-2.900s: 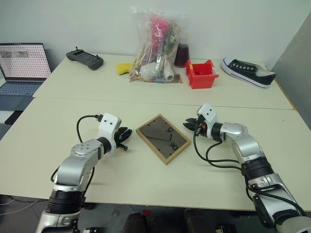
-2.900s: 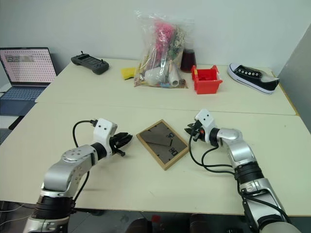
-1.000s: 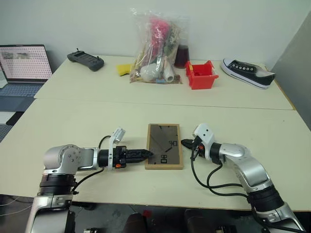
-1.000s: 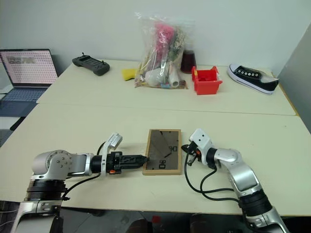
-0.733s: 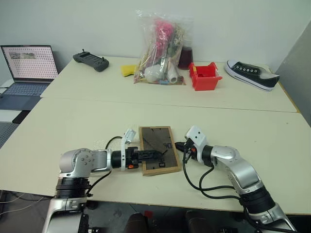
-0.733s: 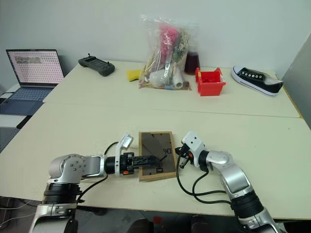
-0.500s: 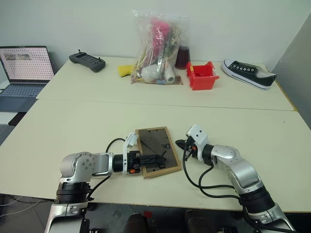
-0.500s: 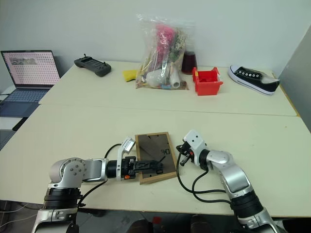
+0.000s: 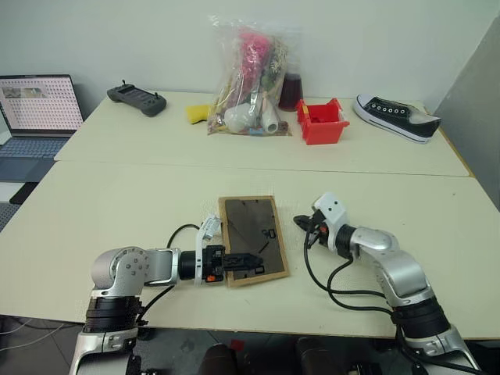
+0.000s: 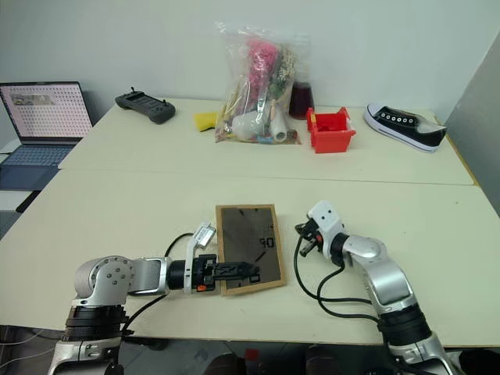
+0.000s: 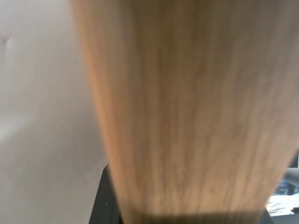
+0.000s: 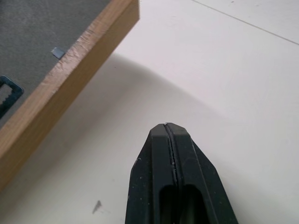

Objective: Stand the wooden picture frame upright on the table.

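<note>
So the left hand (image 9: 238,262) is now clamped on the near left edge of the wooden picture frame (image 9: 251,239), one finger (image 9: 248,260) lying across the dark back board. A second ago that hand was already closed on the frame's left side, so the pinch isn't new. In its wrist view the light wood grain (image 11: 187,112) sits right up against the lens.

The right hand (image 9: 301,224) has its fingers pressed together with nothing between them. It was already close beside the frame's right edge a second ago; it still sits just beside that edge, apart from it, over the bare counter (image 9: 117,203).

The frame itself has gone from square-on to slightly twisted. It looks tipped up a bit too, though how far off the counter is hard to tell. It's back side up near the front of the counter between the two hands: light wood border, dark brown board, small black fittings on it. From the right wrist view you get the wood side (image 12: 70,84), a shadow under it, and a toothed hanger (image 12: 7,93).

Behind it: a laptop (image 9: 35,109), a black controller (image 9: 137,98), a plastic bag of stuff (image 9: 250,74), a red bin (image 9: 322,119) and a black sneaker (image 9: 394,116).
</note>
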